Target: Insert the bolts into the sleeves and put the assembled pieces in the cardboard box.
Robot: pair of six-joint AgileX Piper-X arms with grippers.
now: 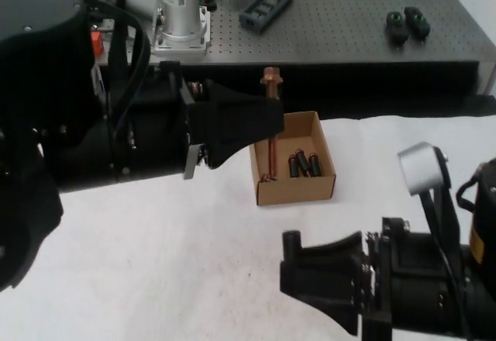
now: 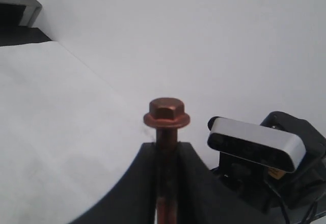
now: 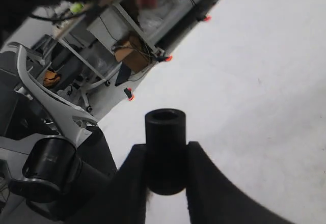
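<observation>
Copper-coloured bolt [image 2: 166, 113] stands head up, its shank clamped between the fingers of the left hand [image 2: 166, 150]. The right hand [image 3: 165, 152] grips a black sleeve [image 3: 165, 127], whose bore end is clear of the fingers. The step in hand looks like the joining: the two hands are well apart, so the next move calls for lining shank with bore before pushing in. Close by the left hand's fingertips sits the cardboard box [image 1: 294, 190], holding three dark pieces [image 1: 303, 163]. No writing on them is legible.
</observation>
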